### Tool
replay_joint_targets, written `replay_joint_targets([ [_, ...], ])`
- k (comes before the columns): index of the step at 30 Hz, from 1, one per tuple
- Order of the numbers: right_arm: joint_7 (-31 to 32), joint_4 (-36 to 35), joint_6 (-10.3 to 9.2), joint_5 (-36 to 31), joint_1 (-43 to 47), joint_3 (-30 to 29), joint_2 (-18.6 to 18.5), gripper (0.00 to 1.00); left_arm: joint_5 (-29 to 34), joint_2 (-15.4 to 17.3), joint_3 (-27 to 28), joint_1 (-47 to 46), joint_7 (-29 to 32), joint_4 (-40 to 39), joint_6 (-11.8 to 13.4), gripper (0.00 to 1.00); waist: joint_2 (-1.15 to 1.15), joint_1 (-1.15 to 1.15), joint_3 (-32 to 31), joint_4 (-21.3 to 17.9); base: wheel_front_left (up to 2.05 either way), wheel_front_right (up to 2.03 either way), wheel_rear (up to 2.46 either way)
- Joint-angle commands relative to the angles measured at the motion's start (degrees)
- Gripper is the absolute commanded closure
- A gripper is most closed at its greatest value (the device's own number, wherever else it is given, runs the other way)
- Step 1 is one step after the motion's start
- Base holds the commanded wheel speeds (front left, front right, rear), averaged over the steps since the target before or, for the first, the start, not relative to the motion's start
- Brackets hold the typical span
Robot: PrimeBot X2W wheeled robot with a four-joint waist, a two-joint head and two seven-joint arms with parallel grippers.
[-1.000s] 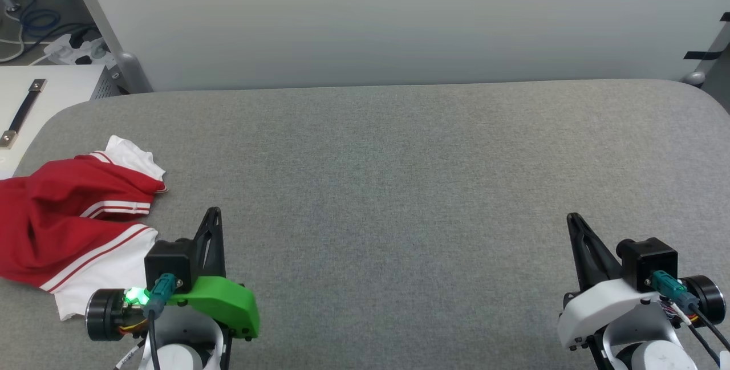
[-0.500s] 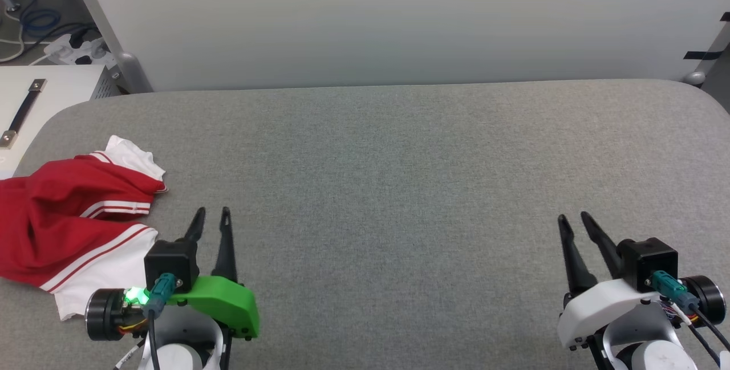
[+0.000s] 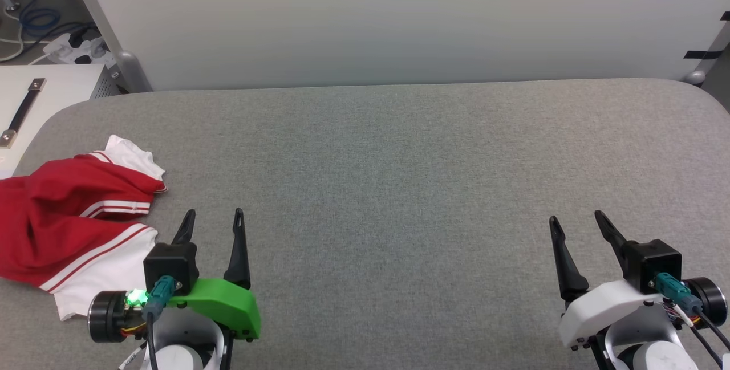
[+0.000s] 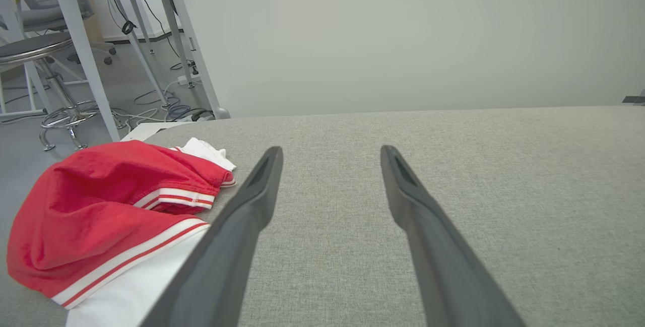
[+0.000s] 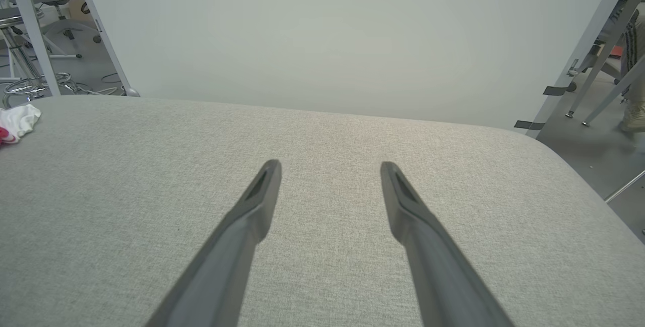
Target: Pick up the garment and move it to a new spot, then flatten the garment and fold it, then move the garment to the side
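The left gripper has its two dark fingers spread wide with nothing between them. It points up the grey table from the near left. That readiness looks meant for a first grab, since no step of the task appears done yet. Just beside it, to its left, the garment lies crumpled at the table's left edge. The red body is bunched, and a white sleeve with striped trim spills toward the gripper. A second white part pokes out at the far end, and the chest print is hidden in the folds. The right gripper, at the near right, is likewise spread and empty, well apart from the cloth. It is probably waiting until the shirt is brought to the broad bare middle, where both arms could flatten it.
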Motion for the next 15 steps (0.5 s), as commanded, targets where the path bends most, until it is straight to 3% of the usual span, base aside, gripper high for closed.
replay_joint_targets([
  [1, -0.6, 0.2, -0.01, 0.5, -0.3, -0.2, 0.0, 0.0, -0.7, -0.1, -0.2, 0.1, -0.7, 0.2, -0.2, 0.0, 0.0, 0.0, 0.0, 0.0, 0.0, 0.0, 0.0],
  [15, -2.3, -0.3, -0.02, 2.5, -0.4, -0.5, 0.0, 0.0, -2.5, -0.1, -0.6, 0.2, -2.3, 0.9, -0.7, 0.0, 0.0, 0.0, 0.1, 0.0, 0.0, 0.0, 0.0],
])
